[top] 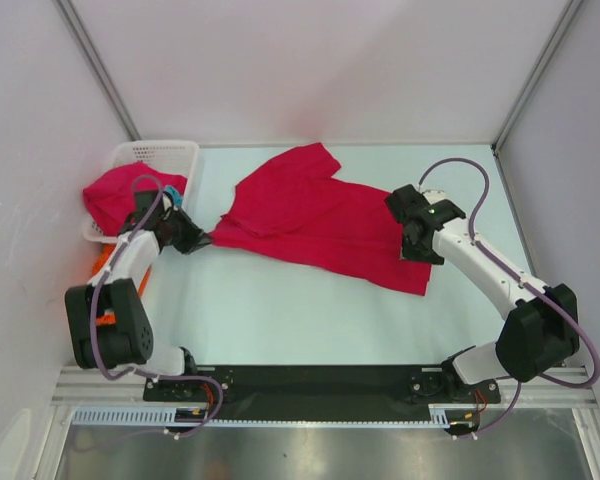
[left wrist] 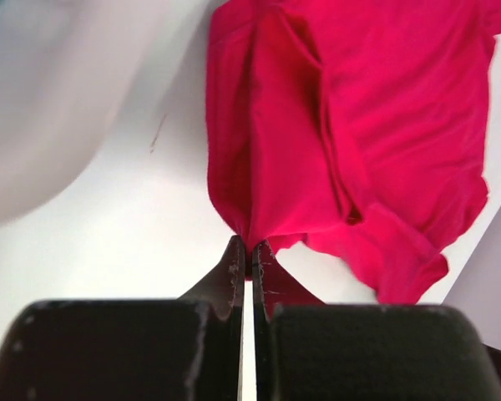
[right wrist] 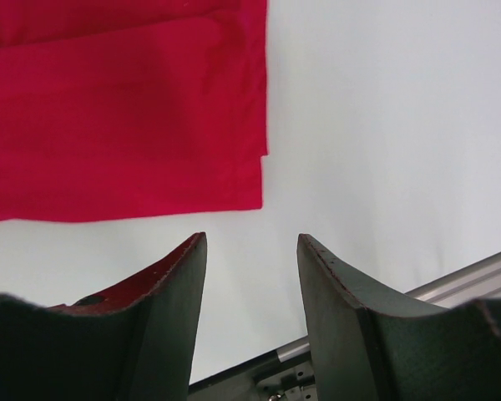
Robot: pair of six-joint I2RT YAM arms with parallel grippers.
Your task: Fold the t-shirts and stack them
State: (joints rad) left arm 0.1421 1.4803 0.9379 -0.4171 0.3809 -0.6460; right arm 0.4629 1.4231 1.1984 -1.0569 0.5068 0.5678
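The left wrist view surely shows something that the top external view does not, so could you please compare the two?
Left wrist only: close up, the left tool is pinched shut on a corner of the spread red t-shirt. Top external only: the second red t-shirt in the white basket, and the right tool at the spread shirt's right edge. Both: that spread shirt lying on the pale table.

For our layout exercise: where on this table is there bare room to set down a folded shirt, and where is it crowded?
Free: the near strip of table between the spread red t-shirt and the arm bases; the far right corner. Crowded: the left side, around the basket and left end effector.
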